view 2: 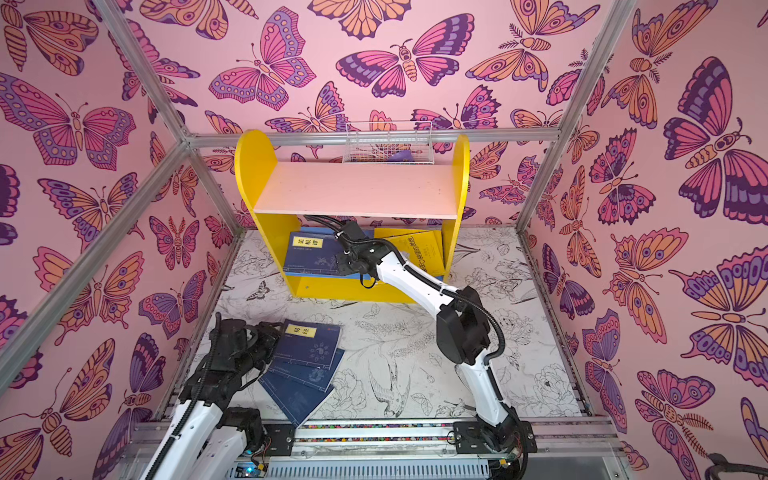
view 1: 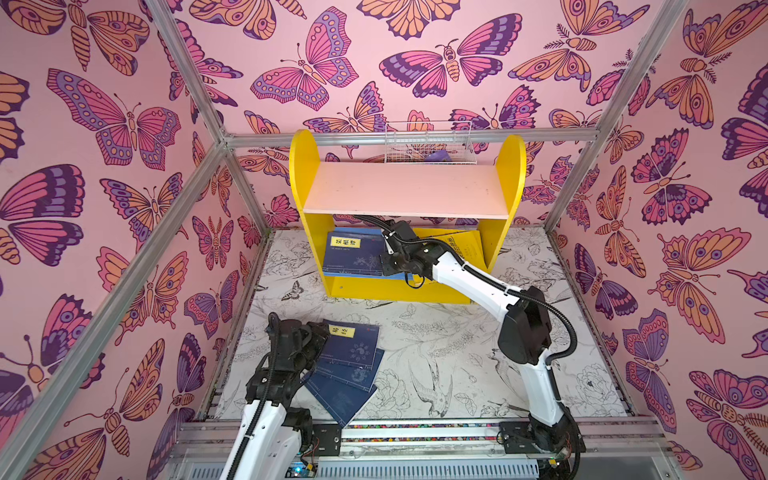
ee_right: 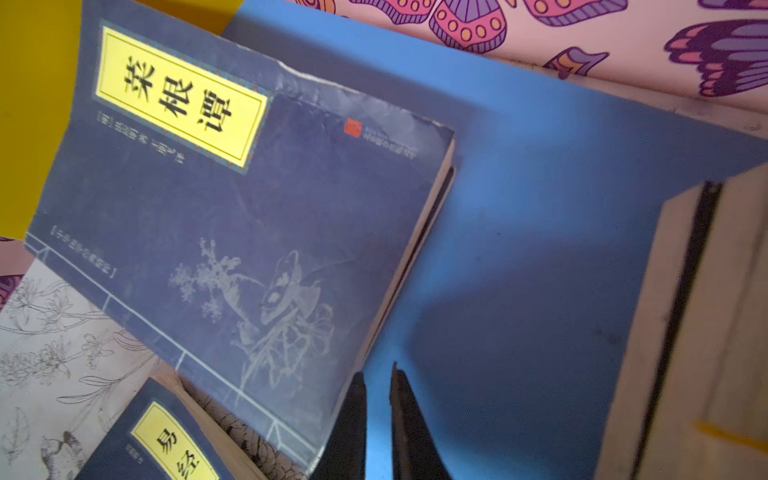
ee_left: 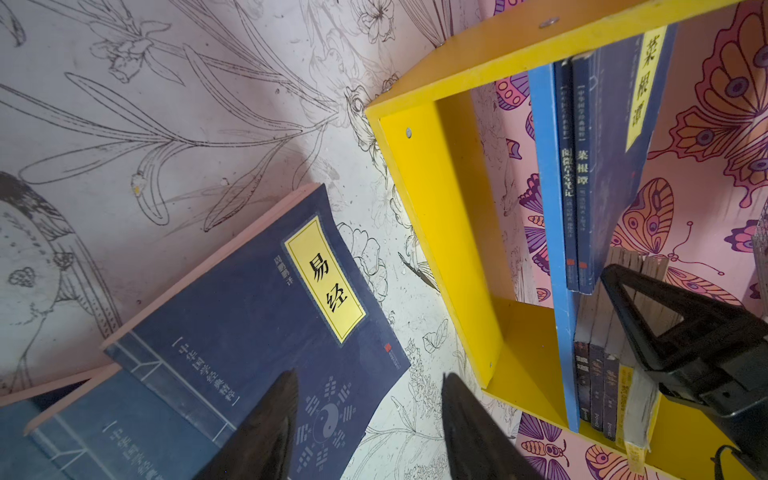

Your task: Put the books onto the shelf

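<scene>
Two navy books (view 1: 353,253) lie stacked flat at the left end of the shelf's (view 1: 303,174) blue board (ee_right: 540,208), the top one's yellow label facing up. At the right end is a tilted bunch (view 1: 461,245) with a yellow cover uppermost. The left wrist view shows dark spines (ee_left: 596,386) under that cover, nearer the board. The pink upper board (view 1: 407,187) carries no books.

The right gripper (ee_right: 377,370) reaches into the lower tier between the two groups. Its fingers stand a narrow slit apart with only the blue board showing through — released, grasping nothing. The navy pair is just to one side of it, and the pale page edges (ee_right: 706,332) of the tilted bunch are on the other side.

Three more navy books (view 1: 349,365) lie fanned on the surface (view 1: 457,353) in front of the shelf, toward the left. The top one (ee_left: 257,311) bears a yellow label. The left gripper (ee_left: 369,376) hangs at that book's edge with its fingers well apart — one finger over the cover, the other over the bare surface — and is not clenched on anything. Whether it touches the book I cannot tell.

A white wire basket (view 1: 428,141) sits behind the shelf's top, against the butterfly wall.
</scene>
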Action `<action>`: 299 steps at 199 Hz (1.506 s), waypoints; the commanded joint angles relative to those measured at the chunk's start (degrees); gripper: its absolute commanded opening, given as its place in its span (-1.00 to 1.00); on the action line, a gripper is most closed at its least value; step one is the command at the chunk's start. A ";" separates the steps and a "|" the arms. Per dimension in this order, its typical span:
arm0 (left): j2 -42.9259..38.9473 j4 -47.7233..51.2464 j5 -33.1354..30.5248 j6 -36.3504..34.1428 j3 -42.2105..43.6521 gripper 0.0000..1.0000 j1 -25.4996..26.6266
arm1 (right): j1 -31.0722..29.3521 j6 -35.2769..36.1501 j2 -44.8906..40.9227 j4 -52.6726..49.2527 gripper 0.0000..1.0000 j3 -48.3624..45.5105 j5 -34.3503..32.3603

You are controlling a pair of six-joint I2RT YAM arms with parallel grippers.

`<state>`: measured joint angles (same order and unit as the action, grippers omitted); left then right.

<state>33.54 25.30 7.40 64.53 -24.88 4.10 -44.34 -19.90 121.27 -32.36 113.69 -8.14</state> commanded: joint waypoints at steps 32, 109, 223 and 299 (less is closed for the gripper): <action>1.28 -1.10 0.47 -1.69 -0.81 0.15 0.28 | -0.83 3.79 -14.70 7.65 -0.60 -12.08 -1.40; 4.78 -2.71 -1.28 -2.01 -3.34 0.15 4.34 | -3.43 3.12 -28.15 3.79 -0.54 -29.18 3.72; 5.13 -3.15 -3.44 -0.71 -3.90 0.15 6.93 | 1.68 -2.84 -31.62 4.23 -0.56 -38.03 1.55; 4.69 -3.04 -3.36 -0.37 -3.43 0.16 6.90 | 6.93 0.07 -28.37 4.78 -0.57 -34.07 0.78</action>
<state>38.81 22.39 4.67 63.64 -27.94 10.85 -38.94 -21.47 92.62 -28.12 76.12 -5.52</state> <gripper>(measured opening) 0.578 0.217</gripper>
